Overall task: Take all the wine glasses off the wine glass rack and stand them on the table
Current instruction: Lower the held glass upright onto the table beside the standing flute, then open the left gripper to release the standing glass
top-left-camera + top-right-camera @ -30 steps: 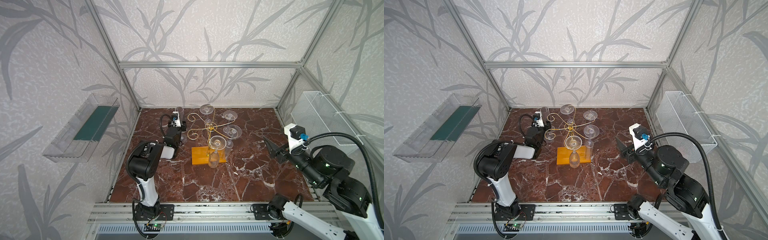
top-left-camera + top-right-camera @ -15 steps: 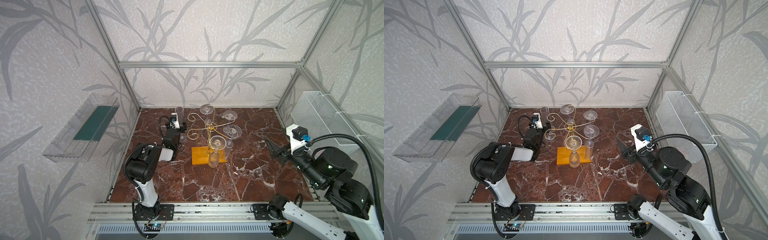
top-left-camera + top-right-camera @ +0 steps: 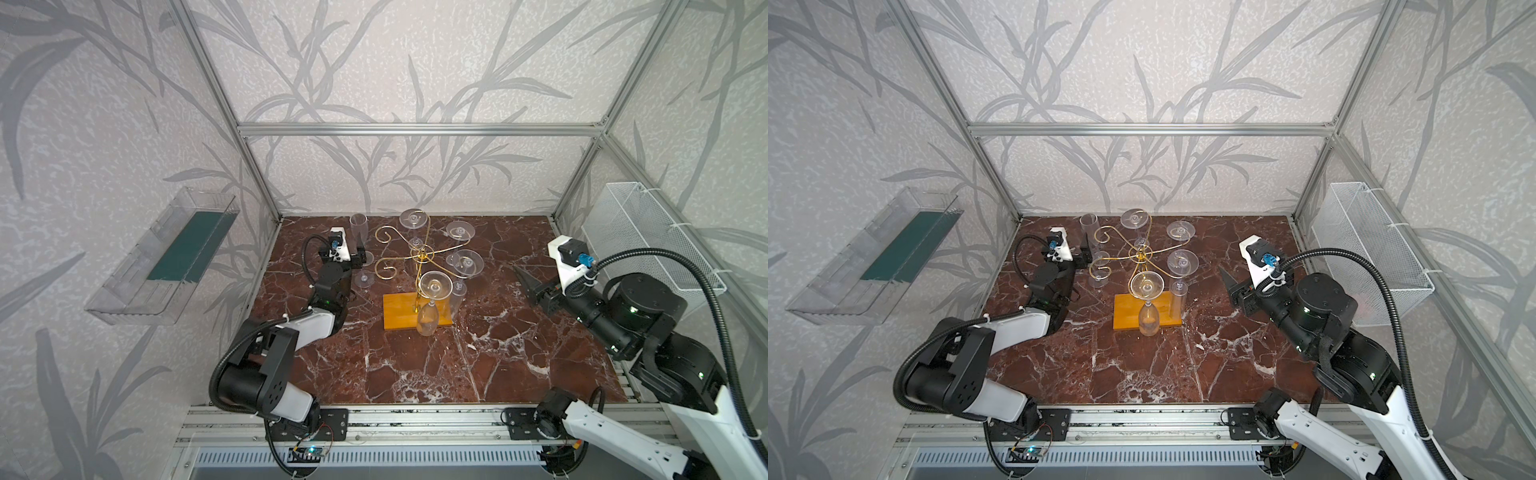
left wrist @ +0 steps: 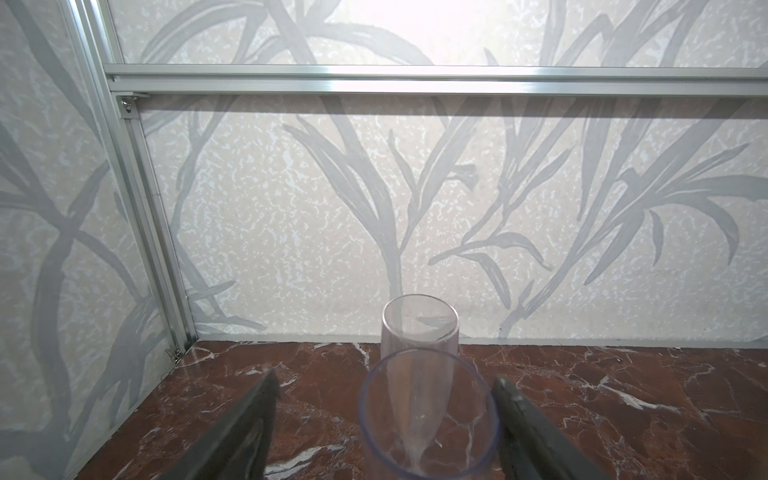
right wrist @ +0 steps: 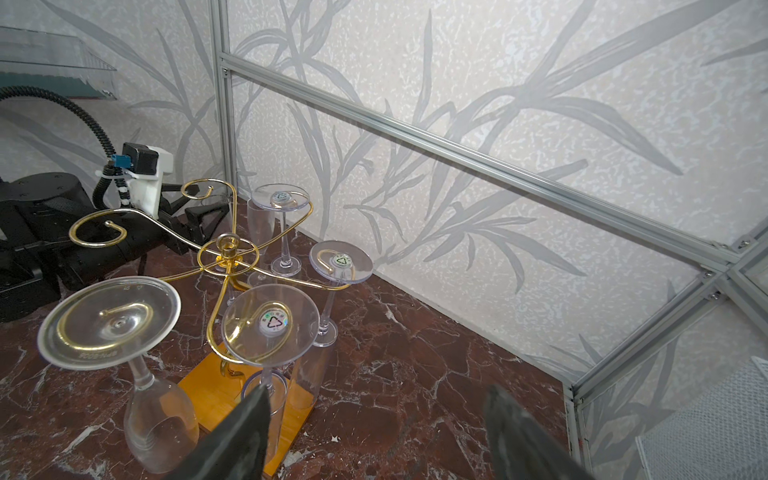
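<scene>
Left tool: jaws wide, flanking the wine glass without touching it.
Wine glass: upright on the counter, at 10 o'clock from the wine glass rack; a second flute stands just beyond.
Rack: four glasses hang foot-up.
Right tool: wide, empty, at 3 o'clock.
Risk: a skewed pull-back likely clips the glass, toppling it into its neighbour.
</scene>
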Tool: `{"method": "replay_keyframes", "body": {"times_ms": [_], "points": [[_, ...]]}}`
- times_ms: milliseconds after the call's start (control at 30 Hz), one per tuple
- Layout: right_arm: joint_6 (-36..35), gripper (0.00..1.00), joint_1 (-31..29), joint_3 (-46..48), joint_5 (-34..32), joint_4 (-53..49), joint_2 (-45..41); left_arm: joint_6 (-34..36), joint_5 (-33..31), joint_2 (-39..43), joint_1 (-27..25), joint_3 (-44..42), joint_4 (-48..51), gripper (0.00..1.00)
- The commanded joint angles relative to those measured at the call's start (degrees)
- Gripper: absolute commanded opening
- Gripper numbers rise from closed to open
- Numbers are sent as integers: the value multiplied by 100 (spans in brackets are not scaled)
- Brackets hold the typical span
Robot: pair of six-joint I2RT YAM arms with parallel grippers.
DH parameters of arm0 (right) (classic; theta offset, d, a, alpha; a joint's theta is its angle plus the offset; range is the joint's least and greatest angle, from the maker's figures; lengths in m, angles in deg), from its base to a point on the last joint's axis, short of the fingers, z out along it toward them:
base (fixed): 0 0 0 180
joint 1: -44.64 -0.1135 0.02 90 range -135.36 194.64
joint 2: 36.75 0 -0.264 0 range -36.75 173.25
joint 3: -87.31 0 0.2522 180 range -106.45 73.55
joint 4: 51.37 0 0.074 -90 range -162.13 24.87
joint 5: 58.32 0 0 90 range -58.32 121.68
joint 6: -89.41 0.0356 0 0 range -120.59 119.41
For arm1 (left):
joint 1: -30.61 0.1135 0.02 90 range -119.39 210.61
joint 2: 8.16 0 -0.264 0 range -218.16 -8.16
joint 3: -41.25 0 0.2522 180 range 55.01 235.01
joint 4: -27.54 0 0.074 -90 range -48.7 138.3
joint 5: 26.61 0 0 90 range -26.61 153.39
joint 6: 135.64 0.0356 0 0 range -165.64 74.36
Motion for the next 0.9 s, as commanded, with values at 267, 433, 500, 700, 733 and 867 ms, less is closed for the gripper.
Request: {"method": "replay_keyframes", "body": {"times_ms": [267,433,500,700,733,867], "points": [[363,79,101,-119,700,316,211,-440,98,1779,-23,-50,2050,80],[488,79,110,-38,874,270,146,-375,-170,1896,-23,-218,2024,81],[519,79,122,-56,883,223,112,-406,-224,1988,-23,-239,2051,80],[731,79,131,-147,890,18,74,-469,-106,2433,-23,-119,2581,81],[783,79,131,-165,887,-38,90,-500,-104,2541,-23,-93,2721,80],[1122,80,215,-287,1037,-249,207,-708,-175,3050,-26,35,3453,80]]}}
